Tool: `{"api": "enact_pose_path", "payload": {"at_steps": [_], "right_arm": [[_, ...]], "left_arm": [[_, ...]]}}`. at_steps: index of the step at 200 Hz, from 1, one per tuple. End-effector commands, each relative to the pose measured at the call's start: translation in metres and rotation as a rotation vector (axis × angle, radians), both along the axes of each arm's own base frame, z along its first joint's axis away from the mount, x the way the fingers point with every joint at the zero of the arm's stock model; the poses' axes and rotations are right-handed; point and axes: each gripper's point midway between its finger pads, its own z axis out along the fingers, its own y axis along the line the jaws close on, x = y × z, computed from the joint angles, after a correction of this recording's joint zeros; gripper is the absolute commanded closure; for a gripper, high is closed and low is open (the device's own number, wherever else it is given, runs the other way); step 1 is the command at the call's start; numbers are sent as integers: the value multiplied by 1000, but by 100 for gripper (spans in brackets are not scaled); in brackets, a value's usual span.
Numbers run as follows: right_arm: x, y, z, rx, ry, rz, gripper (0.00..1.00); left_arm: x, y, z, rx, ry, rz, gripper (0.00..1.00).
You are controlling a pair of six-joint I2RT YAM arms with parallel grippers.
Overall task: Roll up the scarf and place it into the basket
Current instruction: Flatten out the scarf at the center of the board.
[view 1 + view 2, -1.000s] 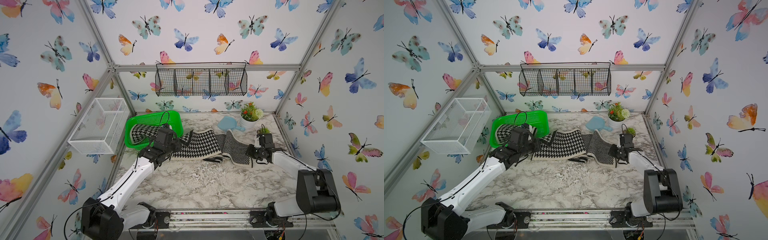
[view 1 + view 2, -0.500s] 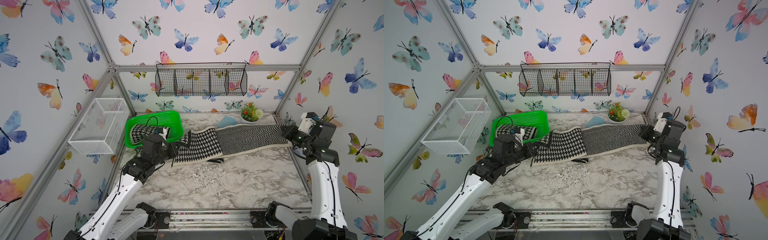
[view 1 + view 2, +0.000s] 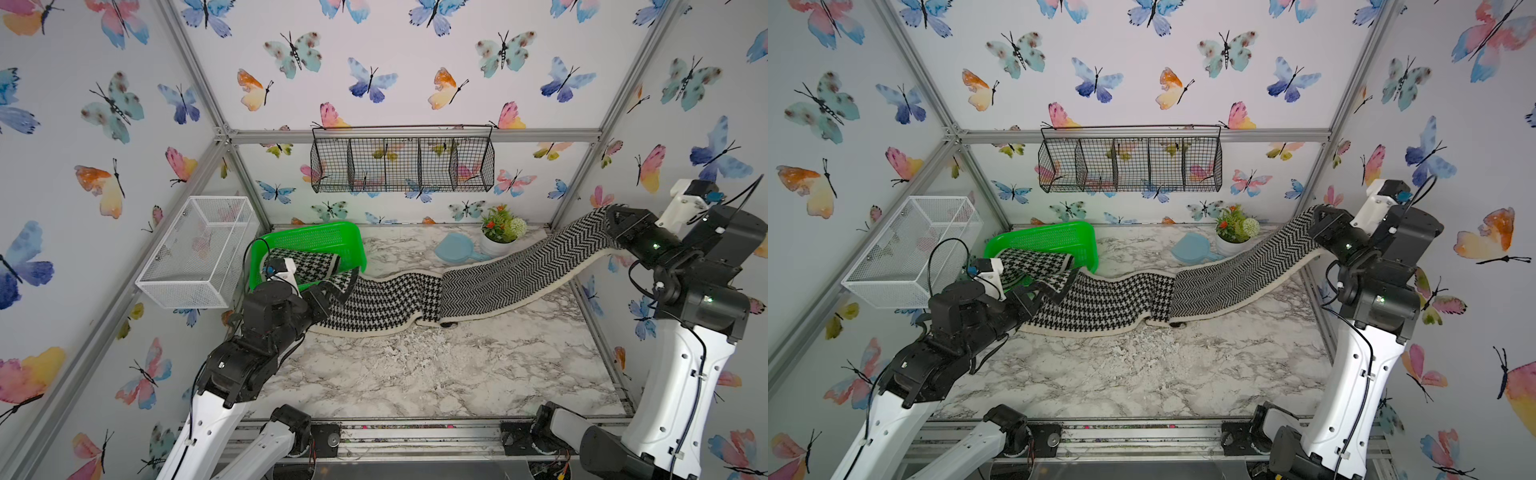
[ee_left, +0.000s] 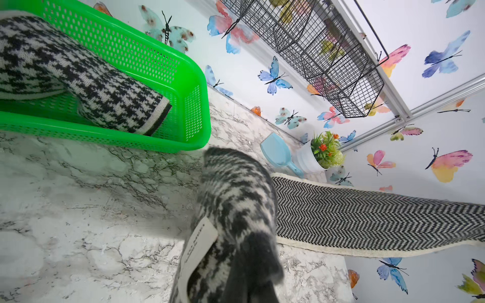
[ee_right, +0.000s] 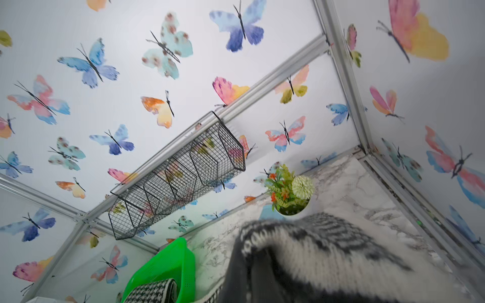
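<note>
**Scarf** (image 3: 395,299) (image 3: 1113,299): black-and-white knit with a cream edge, half houndstooth and half herringbone. It is unrolled and stretched across the table. The houndstooth end is held by the left gripper, outside the basket. From there the cloth comes down to the table and runs flat along the marble. Its herringbone half rises off the surface toward the right wall.

**Basket** (image 3: 316,232) (image 3: 1046,239): bright green perforated plastic, at the back left of the table, tilted, holding another houndstooth cloth.

**Left gripper** (image 3: 330,296) (image 3: 1034,300): closed on a fold of the houndstooth part, just beside the basket's near right corner and well above the table. A white label on the pinched fold shows in the left wrist view.

**Right gripper** (image 3: 615,216) (image 3: 1320,214): clamped on the herringbone end, held high near the right wall. The cloth sags from it down to the table.

**Table** (image 3: 415,365): white marble pattern.

**Scoop** (image 3: 457,249): pale blue, lying behind the scarf's middle, with its handle at the cloth's far edge.

**Plant** (image 3: 500,226): small white pot with green leaves and orange flowers, just beside the scoop at the back.

**Rack** (image 3: 403,164): black wire, hung on the back rail.

**Box** (image 3: 199,253): white mesh, fixed to the left wall above the basket.
</note>
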Motion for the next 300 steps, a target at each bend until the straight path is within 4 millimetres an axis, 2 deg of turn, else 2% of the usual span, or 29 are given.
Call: {"api": "enact_pose_path", "payload": {"at_steps": [1,39,58,89,130,136,167,182,195,217,226,240,263,289,300], "right_arm": [[-16,-10,32,-15,-38,-92,99],[-41,-11,92,-59,-143,-164,99],[-46,-9,108,-66,-181,-162,99],[-39,3,104,-42,-187,-76,99],[-44,8,103,-53,-197,-58,99],[-44,10,102,-48,-197,-49,99],[-29,16,88,-18,-169,24,99],[-25,16,81,-11,-160,37,99],[-18,18,75,10,-153,69,99],[-11,22,66,38,-150,112,99],[-9,23,64,46,-150,124,99],[-8,26,63,59,-158,145,99],[-7,31,61,80,-169,187,99],[-12,43,66,100,-197,255,99],[-16,47,70,104,-211,271,99]], "left_arm": [[-11,12,-1,6,20,41,100],[-26,40,5,51,-3,138,100],[-30,54,2,99,3,192,100],[-20,66,-26,203,54,262,98],[0,67,-69,268,130,299,89],[3,71,-73,277,138,318,84],[16,96,-83,283,190,410,33],[21,107,-86,260,213,429,25],[28,108,-87,230,215,415,23],[42,84,-94,173,214,300,23],[48,67,-97,134,216,229,19],[55,36,-108,115,224,137,19],[61,-30,-125,160,223,3,17],[69,-114,-145,85,234,-168,17],[74,-146,-160,119,257,-202,18]]}}
